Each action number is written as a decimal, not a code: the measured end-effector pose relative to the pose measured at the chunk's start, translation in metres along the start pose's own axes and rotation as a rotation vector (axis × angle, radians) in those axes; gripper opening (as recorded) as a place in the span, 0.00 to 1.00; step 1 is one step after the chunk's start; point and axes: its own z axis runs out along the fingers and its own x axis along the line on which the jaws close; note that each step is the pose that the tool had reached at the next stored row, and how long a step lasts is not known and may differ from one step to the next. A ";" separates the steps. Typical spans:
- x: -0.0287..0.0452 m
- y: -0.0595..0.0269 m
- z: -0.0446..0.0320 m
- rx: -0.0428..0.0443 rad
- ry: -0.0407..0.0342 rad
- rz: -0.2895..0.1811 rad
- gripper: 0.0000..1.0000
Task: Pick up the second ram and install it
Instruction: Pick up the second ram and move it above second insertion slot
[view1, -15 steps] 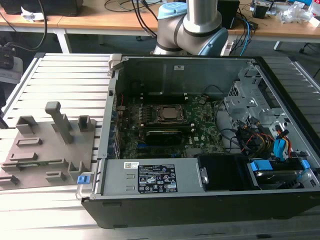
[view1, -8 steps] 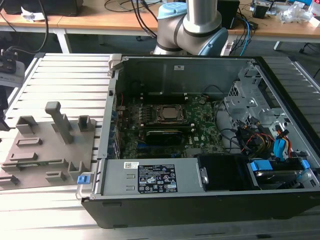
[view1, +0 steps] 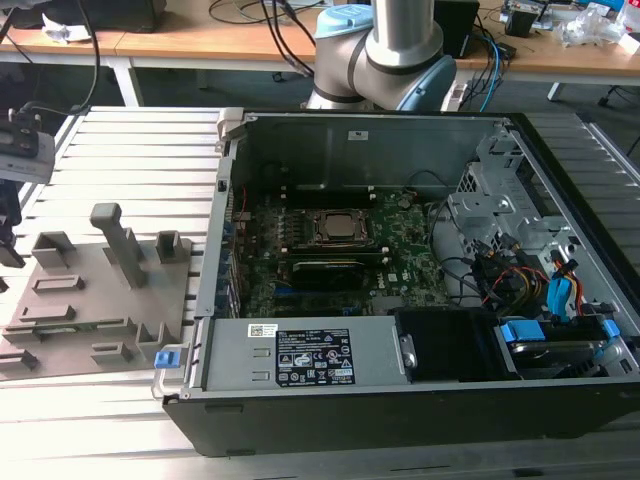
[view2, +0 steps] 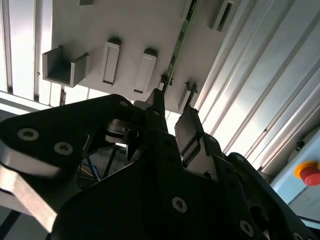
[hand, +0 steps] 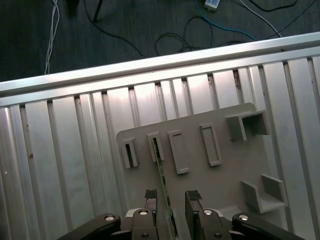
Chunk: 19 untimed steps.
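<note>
At the exterior view's left, the grey plate (view1: 110, 300) lies on the slatted bench (view1: 140, 150), and that is where I am working. In both wrist views the ram (hand: 161, 172) stands on edge in the plate's holders, a thin green strip running in between my fingers (hand: 150, 196). My end effector (hand: 171, 197) is part open with one finger on either side of the ram. It sits nearer one pad than the other, and I grip nothing yet.

I judge the ram to be light and stiff but brittle: a bare board with small chips and a contact edge that should not be squeezed or scraped. The flat faces, near mid-length and away from the contact edge, look like the best place to hold it, with a gentle, square pinch so it cannot twist.

Further right, just beside the plate, the open case (view1: 330, 410) shows the motherboard (view1: 400, 250).
</note>
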 end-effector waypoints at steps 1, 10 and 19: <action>0.0000 -0.0001 0.0014 0.0000 0.0000 0.000 0.36; 0.0005 -0.0009 0.0199 -0.0001 0.0000 0.000 0.36; 0.0009 -0.0014 0.0324 -0.0002 0.0003 -0.006 0.36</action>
